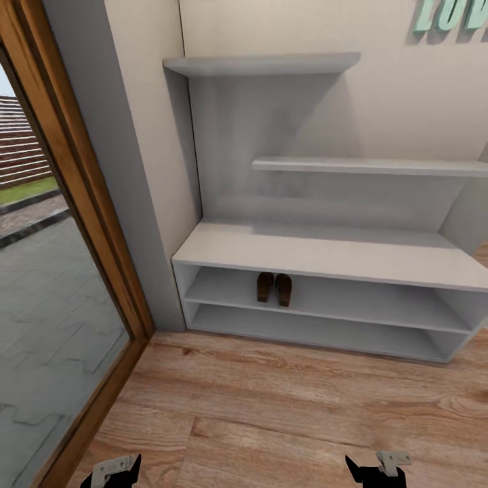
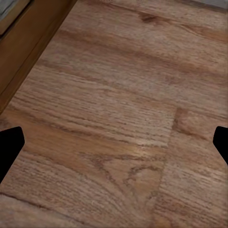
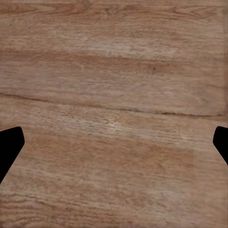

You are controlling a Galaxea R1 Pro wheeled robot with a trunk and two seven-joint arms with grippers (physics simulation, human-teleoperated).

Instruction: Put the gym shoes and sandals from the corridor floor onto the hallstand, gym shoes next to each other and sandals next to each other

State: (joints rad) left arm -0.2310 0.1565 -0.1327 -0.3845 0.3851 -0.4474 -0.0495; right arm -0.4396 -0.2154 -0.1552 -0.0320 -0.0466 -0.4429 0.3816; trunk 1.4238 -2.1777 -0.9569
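Two sandals sit side by side, touching or nearly so, on the upper open shelf row of the hallstand, just right of centre in the head view, toes pointing inward toward the back. They look done: on the rack, paired. Flat, slim, dark brown, leather-look; judged light and somewhat floppy, low profile, so best pinched across the sole edge or by a strap, not from above flat on.

Gym shoes are not seen here. Judged bulkier and stiffer than the sandals, still light; likely hold is the heel collar or the side wall near the laces. The flat top and the lower shelf row look bare, with room beside the sandals.

Corridor floor is wood-grain plank, lower half of the frame. A glass door with wood frame is at left.

Left pincer is at the bottom left edge, right pincer at the bottom right edge. In both wrist views the fingertips sit at opposite edges, so both are spread wide, holding nothing, above plank.
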